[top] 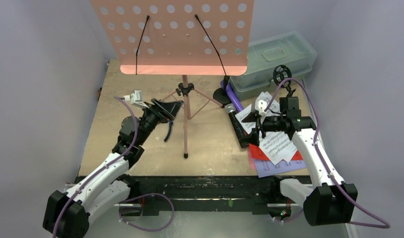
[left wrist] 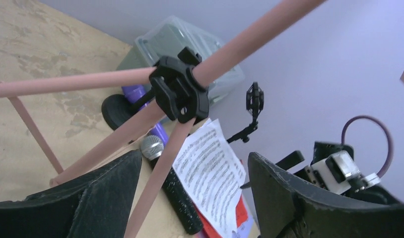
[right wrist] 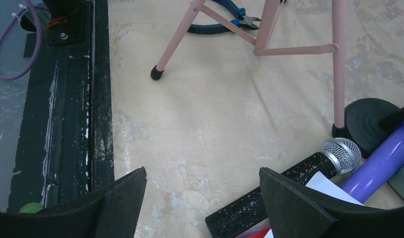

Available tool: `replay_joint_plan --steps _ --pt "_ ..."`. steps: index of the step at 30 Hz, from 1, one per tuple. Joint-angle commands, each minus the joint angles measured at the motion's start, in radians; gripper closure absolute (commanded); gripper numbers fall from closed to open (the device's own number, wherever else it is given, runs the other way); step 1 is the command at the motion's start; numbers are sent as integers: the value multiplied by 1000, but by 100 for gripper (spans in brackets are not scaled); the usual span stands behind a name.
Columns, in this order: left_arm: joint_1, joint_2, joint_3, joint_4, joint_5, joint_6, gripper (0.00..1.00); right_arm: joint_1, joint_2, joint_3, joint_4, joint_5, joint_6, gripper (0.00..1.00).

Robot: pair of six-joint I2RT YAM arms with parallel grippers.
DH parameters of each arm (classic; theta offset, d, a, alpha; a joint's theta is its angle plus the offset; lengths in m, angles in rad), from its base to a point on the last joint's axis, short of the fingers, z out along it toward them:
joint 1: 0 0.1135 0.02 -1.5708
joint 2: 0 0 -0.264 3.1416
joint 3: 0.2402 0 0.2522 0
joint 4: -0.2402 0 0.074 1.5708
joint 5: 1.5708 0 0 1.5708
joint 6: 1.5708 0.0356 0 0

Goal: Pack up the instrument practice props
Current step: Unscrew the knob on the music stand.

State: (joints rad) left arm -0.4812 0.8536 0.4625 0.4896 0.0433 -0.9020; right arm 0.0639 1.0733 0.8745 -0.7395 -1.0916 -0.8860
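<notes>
Pink music rack (top: 185,106) — tipping risk
Left gripper (top: 171,108), jaws spread beside its hub, may push it over.

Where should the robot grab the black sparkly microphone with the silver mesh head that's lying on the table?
Probably the middle of the black sparkly microphone's straight handle, coming down from above with the jaws across it. It lies flat, and the handle is slim and even, while its rounded head would likely slip. The open right gripper hangs closest. White printed sheets crowd one side.
</notes>
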Motion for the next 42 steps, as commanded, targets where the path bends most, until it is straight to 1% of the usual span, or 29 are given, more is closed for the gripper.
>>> replay_joint_plan --steps 1,4,7,11,15,20,24,26,28,29,30,31,33,34,36,38,40,42 --pt "75 31 -1 177 49 -195 26 -5 3 8 -17 -24 -32 12" --pt "116 70 -3 207 46 -303 36 -5 5 8 -23 -23 -37 12" --pt "136 111 13 209 38 -371 37 -5 5 8 -24 -24 -37 12" --pt "142 161 73 156 50 -399 40 -6 8 8 -24 -22 -40 12" --pt "143 182 108 129 43 -419 49 -6 11 8 -26 -22 -41 12" --pt "144 218 140 102 56 -471 55 -6 15 8 -26 -21 -42 12" --pt "144 261 170 75 90 -517 57 -5 16 8 -27 -19 -42 12" --pt "144 273 187 36 99 -533 58 -4 16 8 -27 -19 -44 12" --pt "144 270 202 -5 91 -538 61 -5 16 8 -27 -17 -44 12" --pt "144 265 208 -29 81 -540 68 -5 16 8 -27 -18 -43 12" --pt "144 259 215 -55 72 -544 78 -4 17 7 -27 -18 -44 12" --pt "144 255 222 -81 64 -549 86 -4 17 6 -27 -18 -44 12" --pt "144 253 233 -120 62 -573 98 -5 17 6 -27 -18 -44 12" --pt "144 257 233 -128 65 -627 100 -5 17 6 -27 -18 -43 12" --pt "145 277 223 -141 100 -777 100 -5 17 6 -27 -17 -45 12" --pt "145 309 214 -122 166 -942 100 -5 17 6 -27 -17 -45 12" --pt "145 324 203 -71 187 -1025 100 -5 17 6 -28 -17 -45 12" --pt "144 312 202 -69 165 -1052 100 -5 17 6 -29 -16 -47 12"
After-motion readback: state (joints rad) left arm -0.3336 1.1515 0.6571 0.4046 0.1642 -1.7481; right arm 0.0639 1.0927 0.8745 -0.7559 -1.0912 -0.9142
